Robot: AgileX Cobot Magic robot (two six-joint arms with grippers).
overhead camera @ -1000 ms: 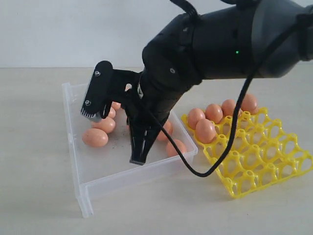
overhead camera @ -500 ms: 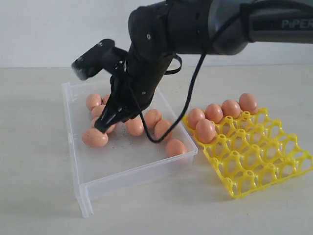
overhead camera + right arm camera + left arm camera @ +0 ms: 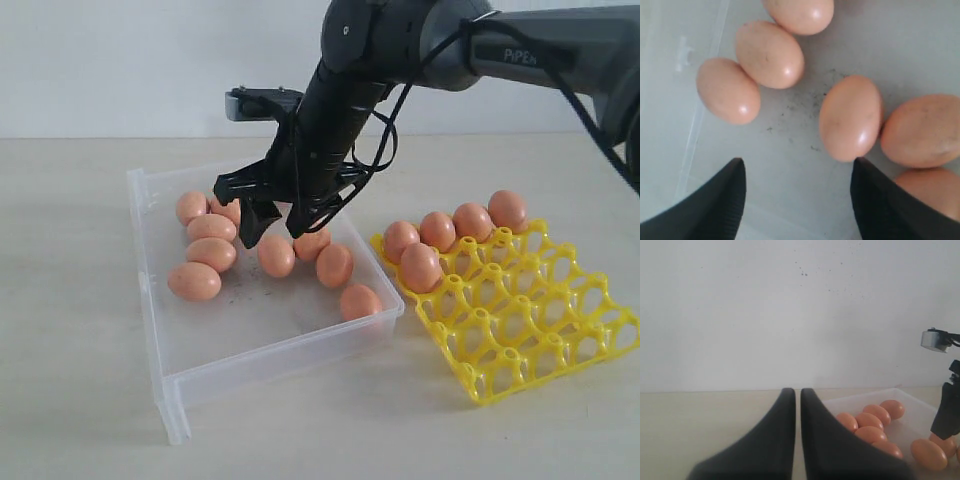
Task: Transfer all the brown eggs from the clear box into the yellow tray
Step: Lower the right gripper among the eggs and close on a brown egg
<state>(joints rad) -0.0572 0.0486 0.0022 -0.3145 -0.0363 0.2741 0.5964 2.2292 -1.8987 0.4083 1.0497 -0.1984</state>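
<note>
Orange-brown oval eggs [image 3: 195, 281] are mostly lying in the shallow clear plastic box [image 3: 262, 352]. Five more sit along the far side of the bright yellow plastic egg tray [image 3: 520, 345] just beside it. The black right gripper [image 3: 275, 228] hangs over the middle of the box, jaws spread and holding nothing.

Left wrist view: the black left gripper [image 3: 795, 400] is pinched together (empty), off to one side of the box.

Right wrist view: fingers [image 3: 722, 200] wide apart, one tip right next to an egg [image 3: 851, 117] on the scuffed floor.
</note>
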